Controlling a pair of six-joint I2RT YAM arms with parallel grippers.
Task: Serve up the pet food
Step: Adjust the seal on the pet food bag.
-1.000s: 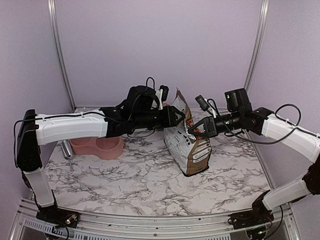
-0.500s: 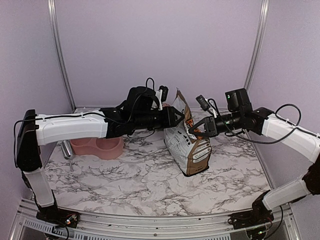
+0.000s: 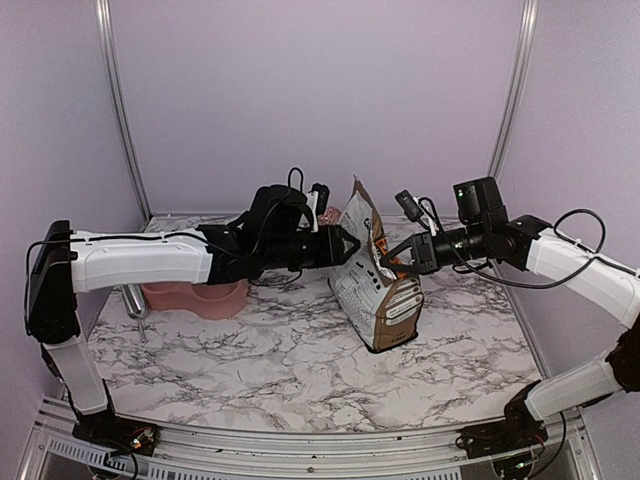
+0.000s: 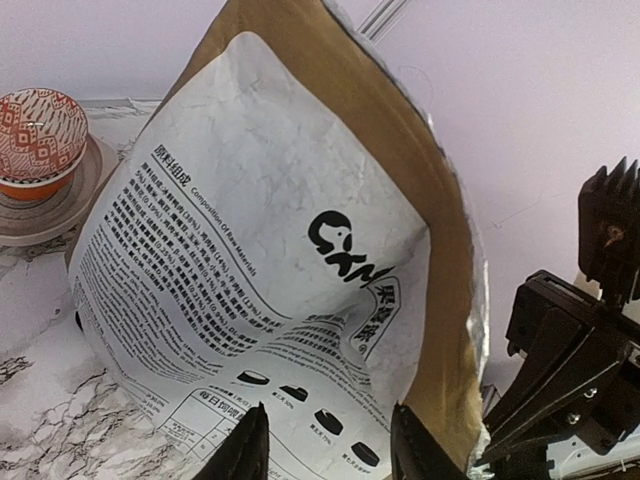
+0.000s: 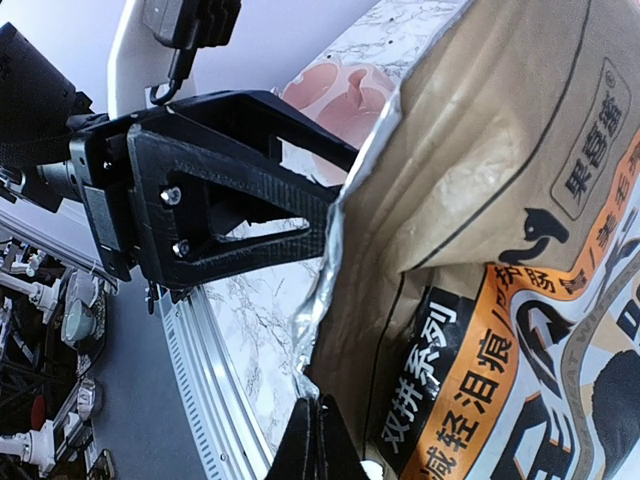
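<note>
The white-and-brown printed paper bag [image 3: 380, 292] stands upright mid-table with its top open. No kibble shows; the pet food is hidden. My left gripper [image 3: 347, 247] is open at the bag's upper left side. In the left wrist view [image 4: 325, 452] its jaws stand apart with the bag's white printed panel [image 4: 260, 250] right in front of them. My right gripper [image 3: 388, 260] is at the bag's upper right edge. In the right wrist view [image 5: 320, 440] its jaws are pressed together on the bag's [image 5: 500, 200] foil-lined rim.
A pink double pet bowl [image 3: 195, 297] sits at the left under the left arm, with a metal scoop [image 3: 135, 300] beside it. A red patterned bowl [image 4: 35, 135] on a saucer stands behind the bag. The back wall is close behind.
My left gripper has dropped slightly and drawn a little left along the bag's upper side. The right gripper and the bag have hardly moved.
</note>
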